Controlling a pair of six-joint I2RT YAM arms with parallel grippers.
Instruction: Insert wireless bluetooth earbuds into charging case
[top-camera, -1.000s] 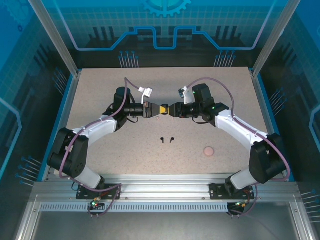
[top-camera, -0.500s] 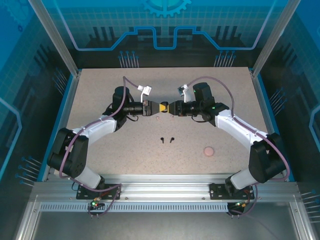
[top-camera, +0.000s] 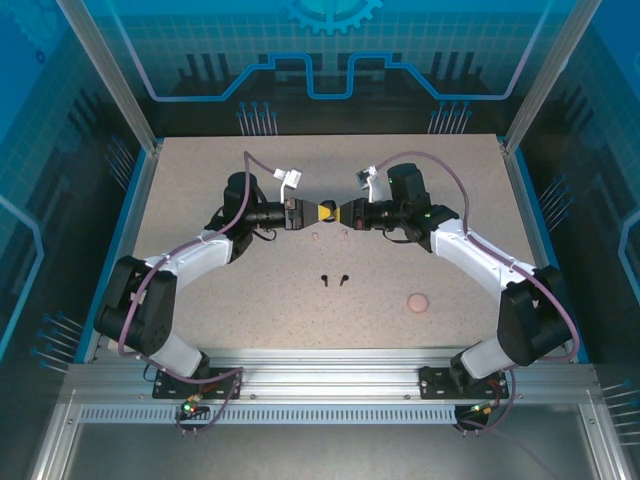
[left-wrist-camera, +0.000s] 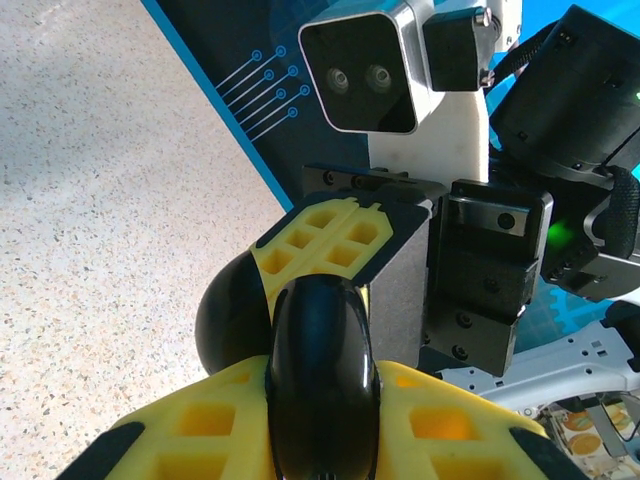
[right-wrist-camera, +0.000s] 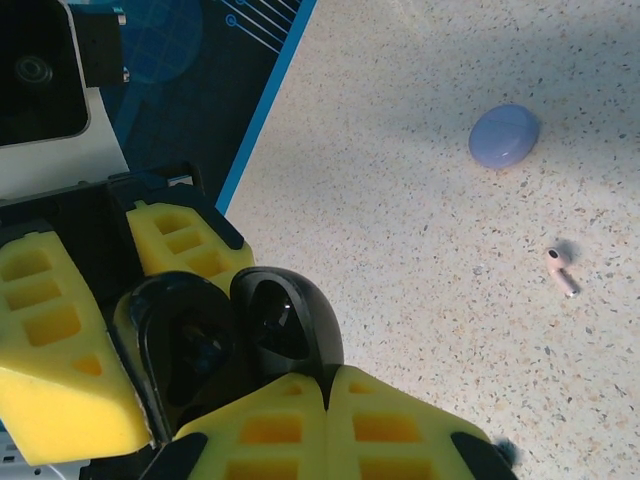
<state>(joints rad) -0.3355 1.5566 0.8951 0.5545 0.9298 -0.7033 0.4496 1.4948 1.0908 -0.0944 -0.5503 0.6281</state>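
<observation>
A glossy black charging case (left-wrist-camera: 320, 380) hangs above the table's middle between both grippers. My left gripper (left-wrist-camera: 320, 375) (top-camera: 318, 213) is shut on the case's body. The case stands open in the right wrist view: its hollow base (right-wrist-camera: 180, 350) sits by the left gripper's yellow fingers (right-wrist-camera: 50, 340), and its lid (right-wrist-camera: 290, 320) is swung out. My right gripper (right-wrist-camera: 328, 378) (top-camera: 338, 213) is shut on the lid's edge. Two black earbuds (top-camera: 333, 279) lie on the table nearer the arm bases. A pale pink earbud (right-wrist-camera: 561, 271) lies on the table surface.
A lavender round case (right-wrist-camera: 504, 136) lies shut on the table beyond the pink earbud. A pink round case (top-camera: 418, 301) rests at the near right. Blue-edged walls (top-camera: 130, 190) fence the speckled table on both sides.
The right gripper's jaws have closed onto the case's lid. Both grippers, with the case between them, have shifted slightly toward the back of the table.
</observation>
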